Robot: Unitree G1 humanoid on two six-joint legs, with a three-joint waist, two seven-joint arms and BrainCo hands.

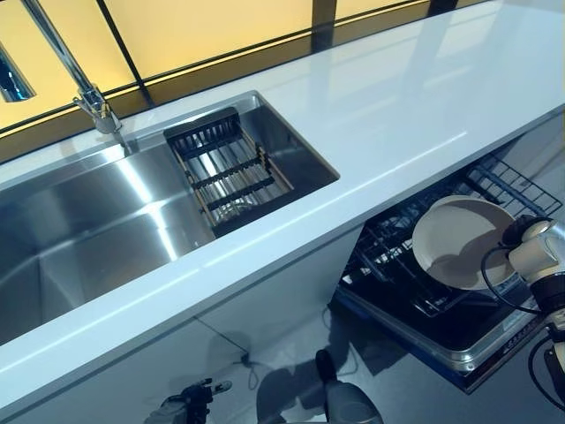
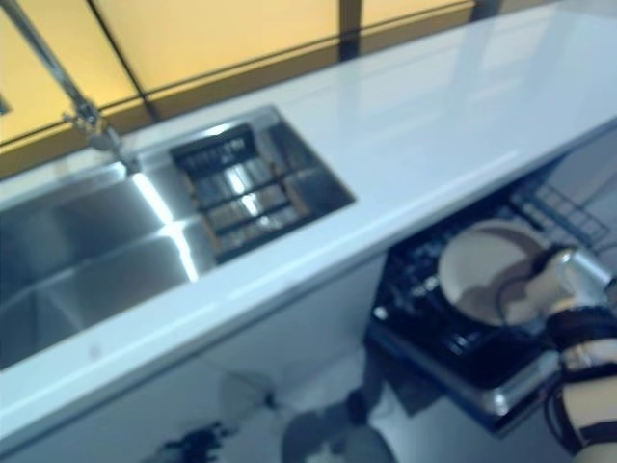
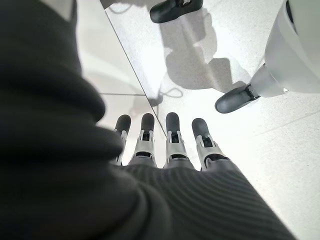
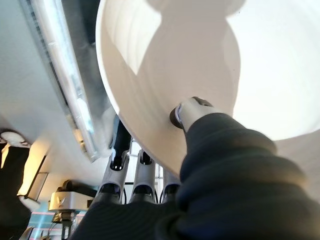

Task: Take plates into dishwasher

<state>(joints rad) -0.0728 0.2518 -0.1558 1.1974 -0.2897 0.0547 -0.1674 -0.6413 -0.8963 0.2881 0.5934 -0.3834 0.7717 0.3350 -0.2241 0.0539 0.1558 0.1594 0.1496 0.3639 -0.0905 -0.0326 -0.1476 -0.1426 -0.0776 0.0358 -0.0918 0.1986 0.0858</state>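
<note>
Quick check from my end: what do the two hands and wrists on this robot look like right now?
Both match: the left hand has a row of silver fingers with dark rounded tips, and a dark ribbed cover over its back and wrist. The right hand has the same dark ribbed cover; its forearm is pale, with black cables looping beside it.

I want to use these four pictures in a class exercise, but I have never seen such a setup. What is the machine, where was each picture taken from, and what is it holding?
This is a two-legged humanoid robot with two arms and fingered hands. The two wide pictures come from a stereo camera on its head, looking down at a white countertop with a steel sink holding a dark drain rack. Below, the dishwasher rack is pulled out. The other two come from wrist cameras. The right hand pinches a white plate by its rim, thumb on the plate's face, over the rack. The left hand hangs open above the floor, holding nothing.
</note>
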